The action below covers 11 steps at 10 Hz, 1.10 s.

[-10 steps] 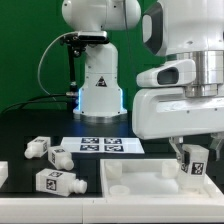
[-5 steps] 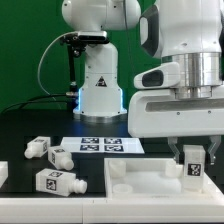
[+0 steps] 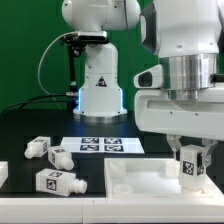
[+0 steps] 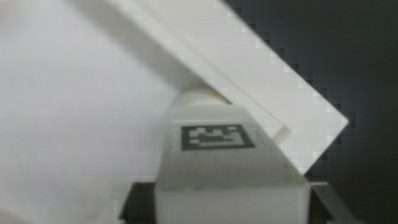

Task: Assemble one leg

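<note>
We see the tool [image 3: 191,158] closed on the leg [image 3: 189,170], a small white rectangular plastic post with a square black-and-white tag on its side. The leg stands upright between the two jaws, its tag facing the exterior camera. It is over the wide flat white tray-like panel with raised rims [image 3: 135,186], above the panel's end at the exterior view's right. The panel lies on the black surface [image 3: 20,128] along its near edge, toward the near corner at the exterior view's right. In the wrist view the leg [image 4: 217,150] points down at the panel [image 4: 98,110], close to one of its corners, with the dark surface [image 4: 338,40] showing past the rim. We cannot tell whether the leg's lower end touches the panel. The thin flat white marker board [image 3: 100,145] lies mid-surface, just behind the panel. Toward the surface's edge at the exterior view's left lie a loose post [image 3: 37,147], a second loose post [image 3: 59,157] just beside it, and a third loose post [image 3: 55,182] nearer the near edge. A white arm base [image 3: 100,90] stands at the far edge.
</note>
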### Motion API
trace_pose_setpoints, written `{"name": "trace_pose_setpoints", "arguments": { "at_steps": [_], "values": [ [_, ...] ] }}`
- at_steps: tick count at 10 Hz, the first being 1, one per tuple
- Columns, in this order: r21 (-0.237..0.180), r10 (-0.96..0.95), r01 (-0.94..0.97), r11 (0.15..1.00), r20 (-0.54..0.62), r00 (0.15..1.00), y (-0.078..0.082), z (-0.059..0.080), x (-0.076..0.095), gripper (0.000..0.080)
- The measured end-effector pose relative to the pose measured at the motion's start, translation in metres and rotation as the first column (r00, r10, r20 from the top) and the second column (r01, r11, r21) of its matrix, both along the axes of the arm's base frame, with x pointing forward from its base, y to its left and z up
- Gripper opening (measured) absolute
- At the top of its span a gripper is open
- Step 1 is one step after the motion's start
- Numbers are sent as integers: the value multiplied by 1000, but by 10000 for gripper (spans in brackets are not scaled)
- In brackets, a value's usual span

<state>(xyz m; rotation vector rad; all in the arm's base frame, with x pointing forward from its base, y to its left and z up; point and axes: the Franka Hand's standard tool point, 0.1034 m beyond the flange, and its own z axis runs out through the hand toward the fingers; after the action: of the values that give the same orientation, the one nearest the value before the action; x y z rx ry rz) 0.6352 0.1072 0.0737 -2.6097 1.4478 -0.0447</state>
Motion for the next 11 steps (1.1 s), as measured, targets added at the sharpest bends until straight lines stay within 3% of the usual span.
{"name": "trace_pose_setpoints", "arguments": {
  "at_steps": [3,4,5,7,10,11],
  "values": [
    [-10,60,-60,998,13,998,1,0,1,286],
    [-33,230,-229,973,32,973,3,2,1,482],
    [-60,406,-403,913,51,912,3,4,1,611],
    [-109,670,-663,741,56,740,7,6,-2,638],
    [-135,773,-763,633,54,632,4,5,-1,648],
    [-153,834,-821,549,47,549,4,5,-1,648]
  ]
}}
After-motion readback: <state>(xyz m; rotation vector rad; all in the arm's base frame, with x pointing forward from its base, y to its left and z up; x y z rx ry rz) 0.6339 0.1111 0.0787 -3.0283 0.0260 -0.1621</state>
